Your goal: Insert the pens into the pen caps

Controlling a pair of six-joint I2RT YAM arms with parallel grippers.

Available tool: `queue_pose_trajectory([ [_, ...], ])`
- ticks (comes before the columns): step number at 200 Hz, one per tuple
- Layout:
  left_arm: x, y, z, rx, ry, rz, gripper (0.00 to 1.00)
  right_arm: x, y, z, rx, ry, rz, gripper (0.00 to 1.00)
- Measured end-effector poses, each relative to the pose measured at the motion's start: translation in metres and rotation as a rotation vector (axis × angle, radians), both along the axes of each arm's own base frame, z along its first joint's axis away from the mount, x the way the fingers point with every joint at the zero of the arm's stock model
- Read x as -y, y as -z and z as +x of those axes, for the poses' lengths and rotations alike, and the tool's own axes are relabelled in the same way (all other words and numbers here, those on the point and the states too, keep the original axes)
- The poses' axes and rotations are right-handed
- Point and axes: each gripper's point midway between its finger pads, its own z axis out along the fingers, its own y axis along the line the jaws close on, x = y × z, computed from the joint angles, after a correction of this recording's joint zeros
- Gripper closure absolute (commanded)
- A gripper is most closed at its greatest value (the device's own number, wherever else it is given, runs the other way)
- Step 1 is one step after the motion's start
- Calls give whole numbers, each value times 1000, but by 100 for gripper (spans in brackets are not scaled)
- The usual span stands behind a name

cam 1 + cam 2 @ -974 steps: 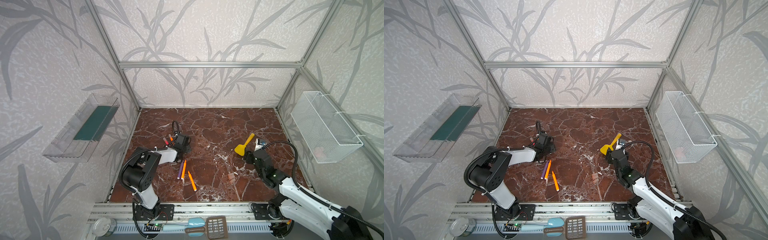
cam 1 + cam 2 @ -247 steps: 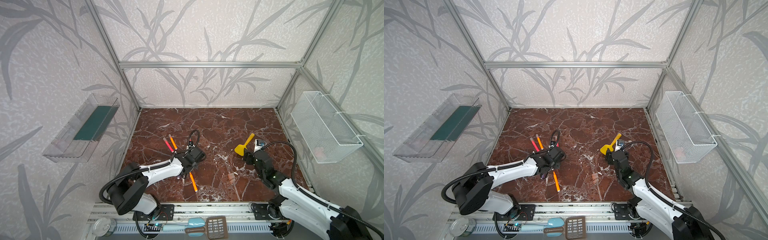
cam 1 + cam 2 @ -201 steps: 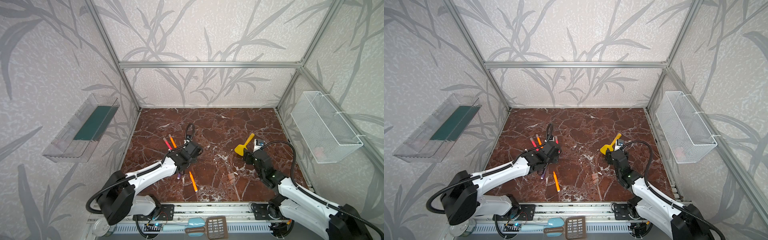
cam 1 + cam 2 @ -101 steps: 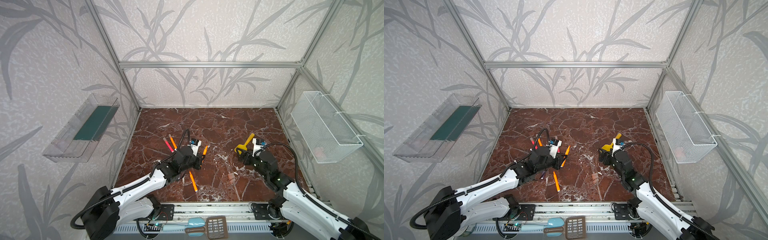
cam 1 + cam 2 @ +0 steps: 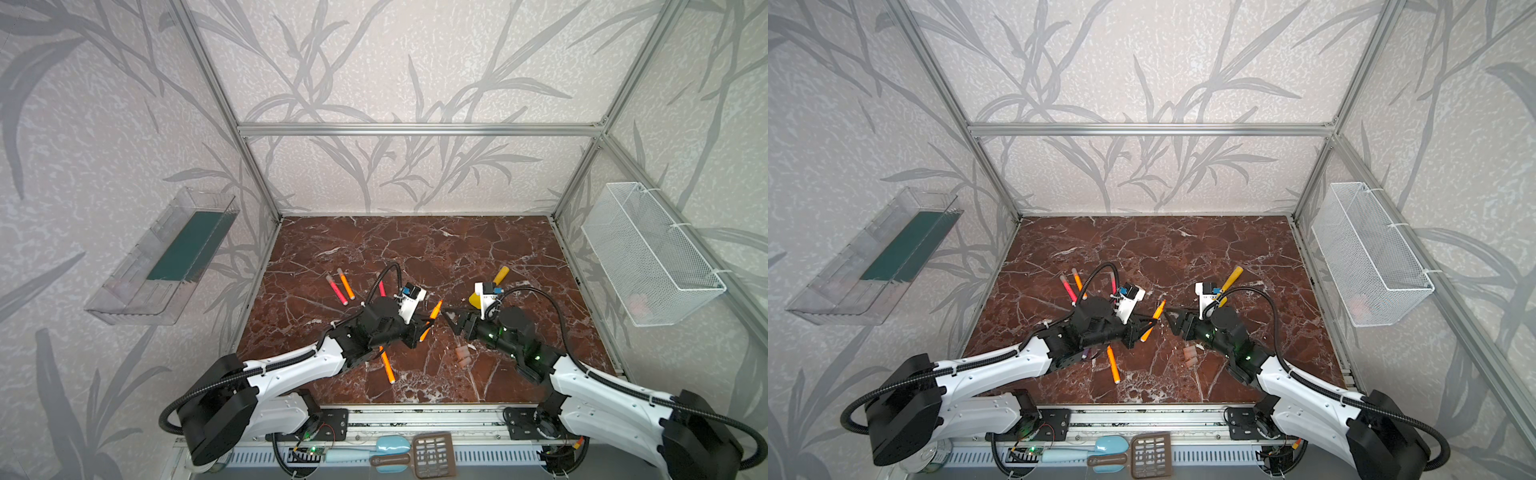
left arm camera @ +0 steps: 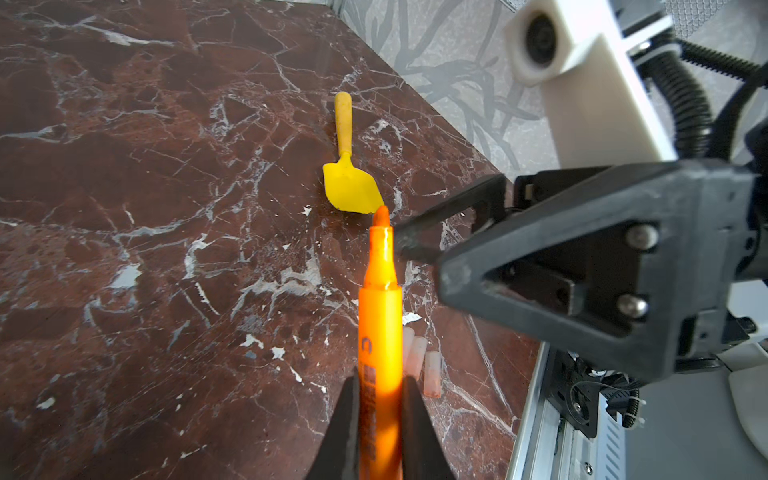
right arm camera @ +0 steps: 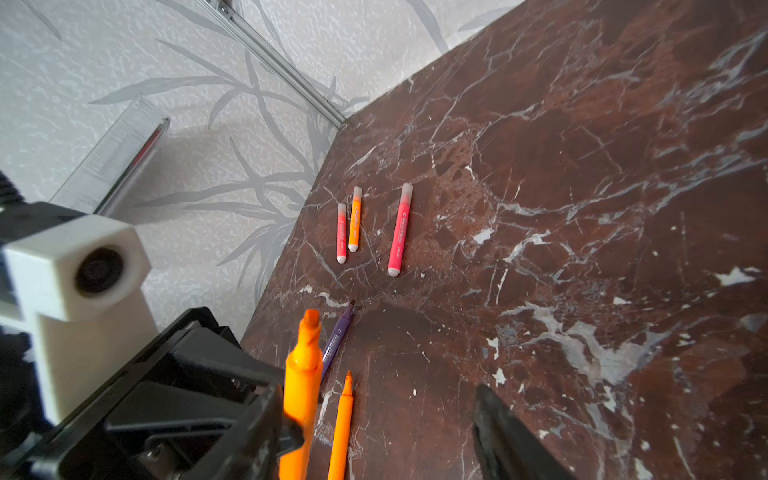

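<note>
My left gripper (image 5: pixel 419 329) (image 5: pixel 1141 325) (image 6: pixel 380 390) is shut on an orange pen (image 5: pixel 432 313) (image 5: pixel 1154 313) (image 6: pixel 380 307) (image 7: pixel 302 386), held above the table's middle with its uncapped tip forward. My right gripper (image 5: pixel 451 319) (image 5: pixel 1170 318) (image 6: pixel 419 253) (image 7: pixel 386 440) faces it, jaws open and empty, fingertips beside the pen's tip. Three pen caps (image 5: pixel 462 355) (image 5: pixel 1190 356) (image 6: pixel 419 357) lie together on the table below. Other pens lie flat: an orange one (image 5: pixel 387 365) (image 7: pixel 340 419), a purple one (image 5: pixel 1086 354) (image 7: pixel 337 338), and capped ones (image 5: pixel 337 289) (image 7: pixel 399 228) at back left.
A yellow spatula (image 5: pixel 494 282) (image 6: pixel 351 187) lies behind my right gripper. A wire basket (image 5: pixel 648 257) hangs on the right wall and a clear tray (image 5: pixel 166 257) on the left wall. Metal rails edge the marble table (image 5: pixel 415 245).
My left gripper has risen from the table with the orange pen and swung to the middle. My right gripper has lifted and turned to face it, its jaws narrowing a little.
</note>
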Motion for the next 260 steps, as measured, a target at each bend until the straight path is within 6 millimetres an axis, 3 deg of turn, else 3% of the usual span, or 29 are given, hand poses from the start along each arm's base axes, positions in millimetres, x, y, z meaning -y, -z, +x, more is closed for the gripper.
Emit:
queue_pose_trajectory([
  [21, 6, 9, -3, -3, 18, 18, 100, -13, 5, -4, -24, -35, -3, 36],
  [47, 7, 20, -4, -9, 19, 50, 100, -23, -2, -8, -9, -60, 11, 39],
  [83, 10, 23, -2, 1, 20, 61, 100, -24, -8, -5, 8, -46, 16, 50],
  [137, 13, 24, 2, 12, 7, 72, 100, -28, 3, -3, -13, -32, 1, 53],
  [189, 14, 23, 1, 17, 8, 77, 100, -27, 13, 2, -33, -4, -11, 86],
  [219, 14, 23, 2, 26, 5, 84, 100, -28, 10, 4, -22, 1, -8, 95],
  [260, 14, 23, 2, 28, 3, 87, 81, -28, 10, 3, -21, 3, -10, 100],
])
